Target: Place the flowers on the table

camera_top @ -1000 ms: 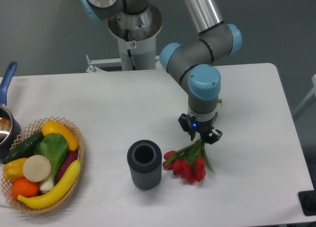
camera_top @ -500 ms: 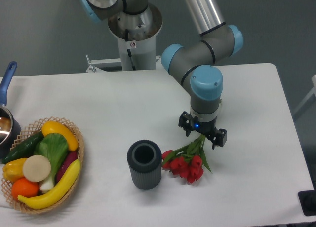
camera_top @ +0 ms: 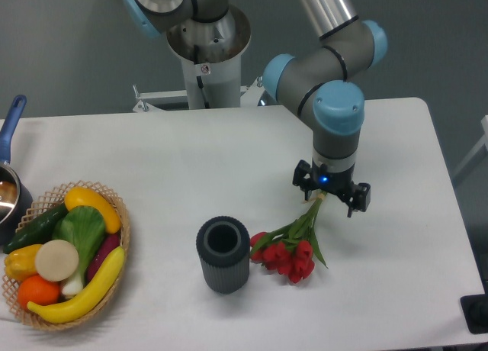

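Tulips [camera_top: 288,249] lie flat on the white tabletop [camera_top: 152,160], their stem ends just below the tool [camera_top: 332,200] and their red heads down and to its left, close beside the grey ribbed cup [camera_top: 223,254]. The tool hangs with fingers spread apart, holding nothing.

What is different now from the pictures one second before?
The pincer opened, let go of the flowers and moved up and to the right in the picture. The flowers now lie on the table. Cup and basket stayed.
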Controlling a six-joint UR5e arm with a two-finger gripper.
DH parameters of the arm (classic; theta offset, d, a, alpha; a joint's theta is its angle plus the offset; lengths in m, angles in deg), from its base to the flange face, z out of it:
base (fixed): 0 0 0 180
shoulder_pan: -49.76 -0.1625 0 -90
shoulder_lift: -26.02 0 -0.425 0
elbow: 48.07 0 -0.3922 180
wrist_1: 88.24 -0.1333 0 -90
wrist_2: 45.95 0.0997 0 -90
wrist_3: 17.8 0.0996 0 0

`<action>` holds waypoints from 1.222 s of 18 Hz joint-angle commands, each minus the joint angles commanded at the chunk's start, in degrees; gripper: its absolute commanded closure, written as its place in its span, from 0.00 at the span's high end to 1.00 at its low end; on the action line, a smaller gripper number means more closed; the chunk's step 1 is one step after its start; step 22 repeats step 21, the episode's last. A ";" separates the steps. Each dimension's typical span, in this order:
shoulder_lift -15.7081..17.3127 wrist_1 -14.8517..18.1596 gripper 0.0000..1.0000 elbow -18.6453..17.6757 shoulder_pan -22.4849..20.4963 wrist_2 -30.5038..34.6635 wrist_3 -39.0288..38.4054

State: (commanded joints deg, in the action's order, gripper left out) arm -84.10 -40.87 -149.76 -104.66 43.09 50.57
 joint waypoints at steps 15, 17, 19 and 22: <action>4.04 3.78 1.00 -1.93 -4.84 -0.88 16.71; 4.57 3.78 1.00 -2.20 -4.75 -0.97 16.71; 4.57 3.69 1.00 -2.20 -4.75 -0.97 16.71; 4.57 3.61 1.00 -2.29 -4.66 -1.14 16.71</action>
